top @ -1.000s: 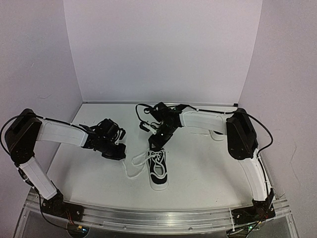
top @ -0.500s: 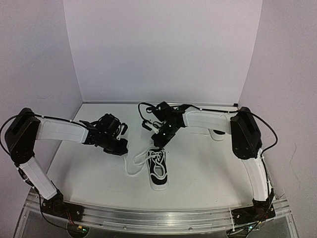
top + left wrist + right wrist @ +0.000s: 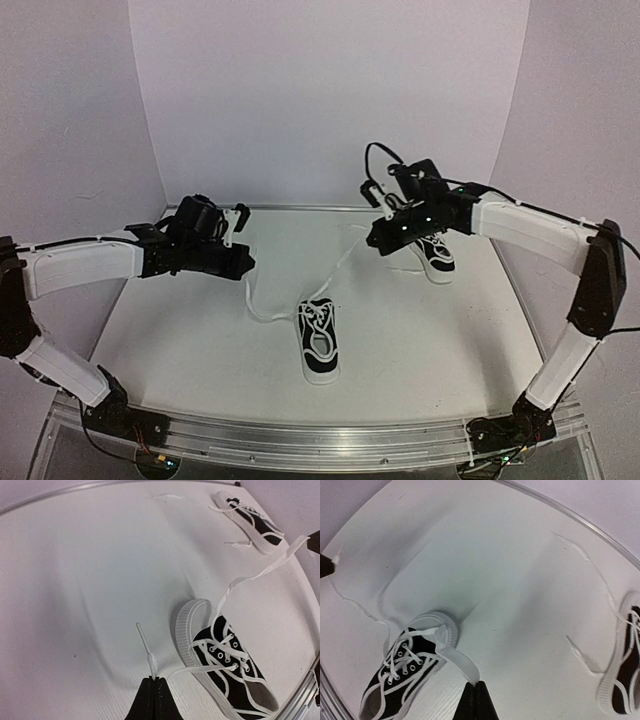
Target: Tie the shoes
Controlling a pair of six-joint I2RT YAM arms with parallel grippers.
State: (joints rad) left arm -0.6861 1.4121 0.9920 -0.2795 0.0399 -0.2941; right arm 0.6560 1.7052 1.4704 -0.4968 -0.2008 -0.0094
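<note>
Laces [image 3: 456, 656] of near shoe [image 3: 318, 342] were clamped in your L gripper [image 3: 245, 262] & R gripper [image 3: 376, 240]; no knot showed yet, far shoe [image 3: 436, 256] undone.

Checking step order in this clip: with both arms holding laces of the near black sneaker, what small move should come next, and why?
Probably swing both ends inward to cross them above the black sneaker with white toe cap. The left gripper and right gripper are each shut on one of its white laces, drawn out to opposite sides, and no bow shows yet.
</note>
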